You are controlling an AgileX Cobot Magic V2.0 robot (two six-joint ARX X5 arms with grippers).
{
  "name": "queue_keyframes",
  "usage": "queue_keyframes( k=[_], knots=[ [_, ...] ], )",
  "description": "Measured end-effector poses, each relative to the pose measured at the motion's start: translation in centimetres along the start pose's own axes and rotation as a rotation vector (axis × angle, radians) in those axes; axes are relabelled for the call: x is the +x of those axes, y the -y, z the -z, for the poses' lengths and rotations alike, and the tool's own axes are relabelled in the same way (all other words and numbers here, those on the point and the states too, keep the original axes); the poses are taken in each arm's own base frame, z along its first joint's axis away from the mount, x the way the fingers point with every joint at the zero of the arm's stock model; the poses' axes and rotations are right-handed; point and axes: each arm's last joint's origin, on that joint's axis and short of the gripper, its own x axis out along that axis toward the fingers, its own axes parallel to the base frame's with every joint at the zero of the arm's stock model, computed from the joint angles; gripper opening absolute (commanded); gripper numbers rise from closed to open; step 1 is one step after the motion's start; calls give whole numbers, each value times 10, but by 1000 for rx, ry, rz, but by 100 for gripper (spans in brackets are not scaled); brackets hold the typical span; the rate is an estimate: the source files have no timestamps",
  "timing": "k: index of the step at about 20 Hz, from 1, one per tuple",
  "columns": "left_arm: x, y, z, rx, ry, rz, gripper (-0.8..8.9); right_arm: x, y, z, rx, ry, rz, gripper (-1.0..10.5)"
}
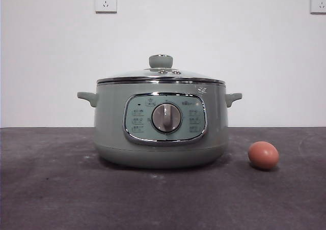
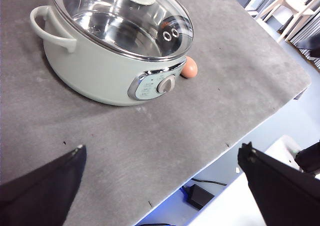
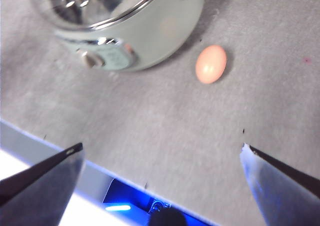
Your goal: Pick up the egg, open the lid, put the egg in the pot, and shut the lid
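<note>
The lid sits closed on the pot, and the egg lies on the table just beside the pot's front. Both the left gripper and the right gripper hang wide open and empty; the right, probably nearer the egg, suits the pickup.

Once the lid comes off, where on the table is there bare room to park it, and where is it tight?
Bare grey table lies on the pot's side away from the egg, and in the wide strip between the pot's control panel and the table's near edge. It is tight only beside the pot where the egg lies. The lid sits closed; both end effectors hang open off the near edge.
</note>
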Motion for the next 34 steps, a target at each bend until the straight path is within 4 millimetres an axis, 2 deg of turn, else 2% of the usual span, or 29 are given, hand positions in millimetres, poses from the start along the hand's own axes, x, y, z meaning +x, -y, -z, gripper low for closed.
queue_keyframes(
  k=[4,8,12,16,24,27,34],
  knots=[
    [0,0,0,0,0,0,656,35,11,-23,5,-42,-19,594],
    [0,0,0,0,0,0,656,82,21,-42,-13,-108,53,594],
    [0,0,0,0,0,0,656,129,29,-50,-27,-183,98,594],
    [0,0,0,0,0,0,656,161,37,-52,-29,-214,115,593],
    [0,0,0,0,0,0,656,201,48,-50,-27,-249,139,592],
    [0,0,0,0,0,0,656,212,49,-48,-32,-258,137,529],
    [0,0,0,0,0,0,656,226,44,-47,-52,-256,144,526]
  ],
)
